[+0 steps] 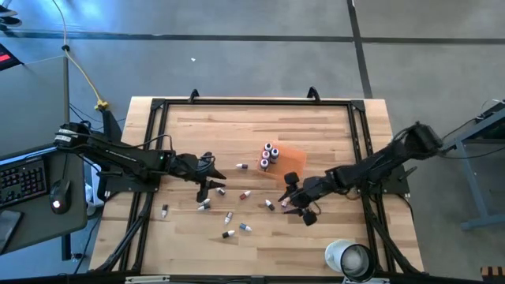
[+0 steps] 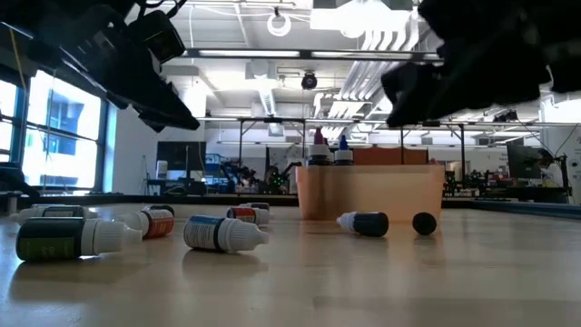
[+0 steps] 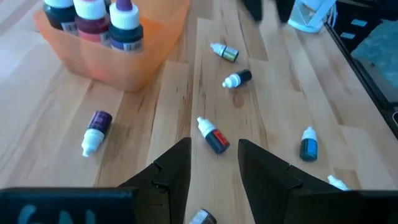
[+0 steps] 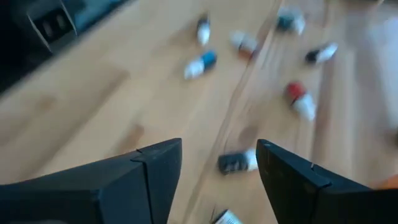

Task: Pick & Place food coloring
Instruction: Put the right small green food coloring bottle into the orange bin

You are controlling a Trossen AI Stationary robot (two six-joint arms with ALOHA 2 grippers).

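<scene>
Most of the food coloring bottles (image 1: 234, 222) are lying loose on the tabletop (image 1: 189, 134), with just four upright in the orange tray (image 1: 290, 160). Both the left pincer (image 3: 213, 163) and right pincer (image 4: 217, 163) hover open and empty. These tiny round bottles could easily roll away if a finger clips one, or the arms might bump, I reckon.

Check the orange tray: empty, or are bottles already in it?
Not empty. The orange tray holds four upright bottles, caps up; the high view shows their caps clustered at one end.
</scene>
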